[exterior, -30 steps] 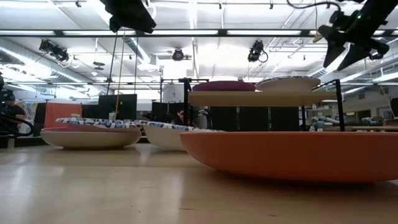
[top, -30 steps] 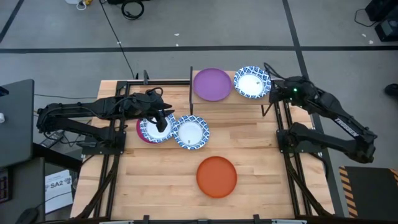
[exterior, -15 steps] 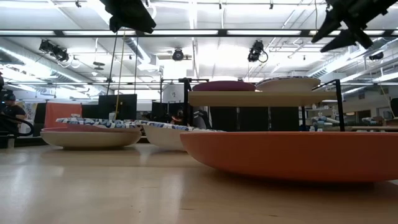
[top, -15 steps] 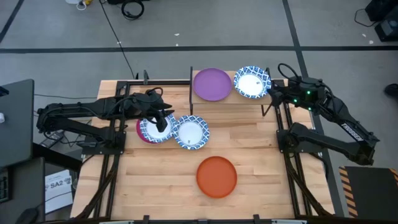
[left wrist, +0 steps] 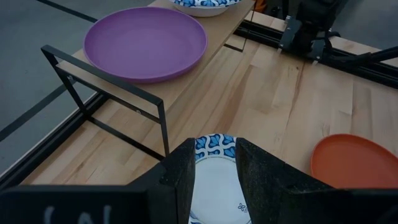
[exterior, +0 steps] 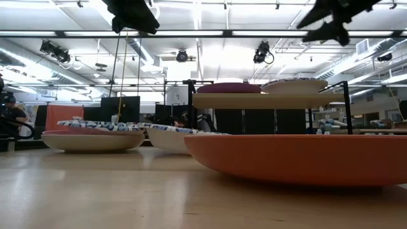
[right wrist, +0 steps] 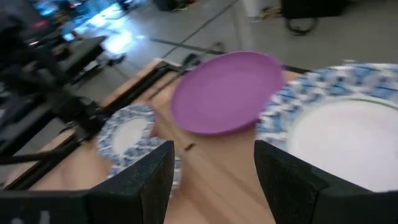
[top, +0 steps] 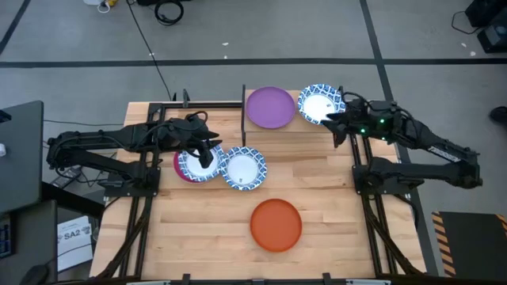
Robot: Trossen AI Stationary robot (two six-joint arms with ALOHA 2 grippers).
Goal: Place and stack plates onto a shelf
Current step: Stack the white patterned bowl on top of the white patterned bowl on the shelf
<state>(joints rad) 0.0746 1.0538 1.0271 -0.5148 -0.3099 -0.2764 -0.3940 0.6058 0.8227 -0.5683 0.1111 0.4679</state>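
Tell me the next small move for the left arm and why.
Probably lower the left hand onto the blue-rimmed plate beneath it: its fingers are open, that plate sits on the magenta plate, and the shelf holds only two plates.

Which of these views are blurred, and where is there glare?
Right wrist view: blurred throughout, the purple plate and the blue-rimmed plate smeared. Low view: bright ceiling lights glare, the near orange plate is soft. High view and left wrist view: sharp, evenly lit.

Purple plate (right wrist: pixel 225 92) beside a blue-rimmed white plate (right wrist: pixel 339 134), past the right hand's (right wrist: pixel 213 180) spread fingers
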